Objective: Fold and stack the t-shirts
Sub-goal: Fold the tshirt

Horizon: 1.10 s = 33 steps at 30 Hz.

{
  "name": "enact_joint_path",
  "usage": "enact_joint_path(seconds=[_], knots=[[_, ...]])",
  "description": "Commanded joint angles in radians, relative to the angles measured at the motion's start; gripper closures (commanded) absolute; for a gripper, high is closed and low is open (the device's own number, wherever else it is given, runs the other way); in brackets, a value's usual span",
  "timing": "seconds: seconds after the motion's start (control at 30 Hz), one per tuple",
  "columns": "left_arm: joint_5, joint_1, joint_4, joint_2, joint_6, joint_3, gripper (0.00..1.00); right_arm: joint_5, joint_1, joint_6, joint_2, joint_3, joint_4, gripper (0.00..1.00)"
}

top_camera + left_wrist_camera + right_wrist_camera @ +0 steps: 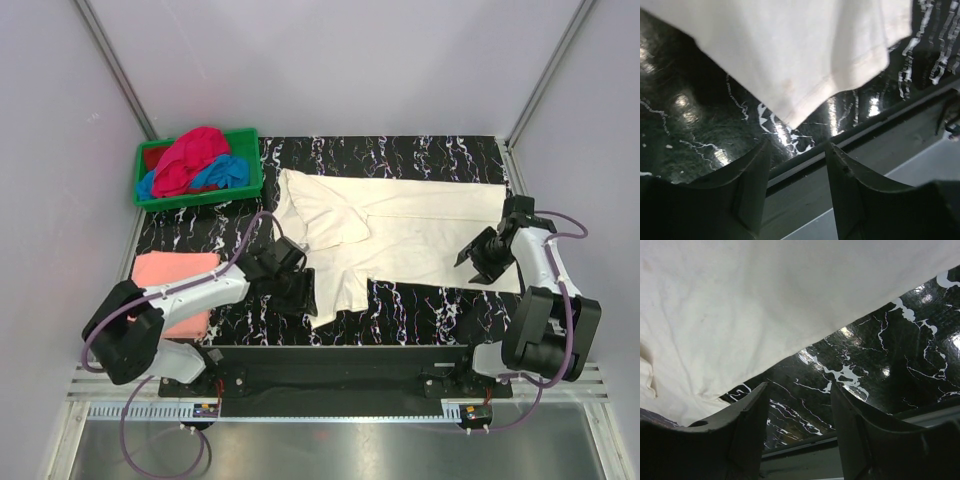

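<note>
Fingers point(752, 185) on left gripper point(303, 292) and right gripper point(476, 262) sit apart, empty. Cream tee point(420, 232) runs sideways between them, hem right ahead.

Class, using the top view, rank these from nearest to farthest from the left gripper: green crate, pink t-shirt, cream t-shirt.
1. Cream t-shirt, just right of the left gripper.
2. Pink t-shirt, folded, near left edge.
3. Green crate, far left corner.
</note>
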Motion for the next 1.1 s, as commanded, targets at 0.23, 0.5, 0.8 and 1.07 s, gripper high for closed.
enact_joint_path(seconds=[0.23,0.5,0.8,1.07], knots=[[-0.352,-0.154,-0.144,0.205,-0.231,0.189,0.4,0.12,0.003,-0.033,-0.09,0.062,-0.034,0.4],[-0.356,-0.198,-0.175,0.311,-0.265,0.194,0.47,0.163,0.0,-0.027,-0.104,0.056,-0.036,0.4],[-0.322,-0.201,-0.111,0.33,-0.215,0.156,0.96,0.2,-0.047,0.019,-0.076,0.006,0.01,0.44],[-0.307,-0.204,-0.127,0.125,-0.139,0.14,1.0,0.274,-0.243,0.086,-0.051,-0.065,0.119,0.51]])
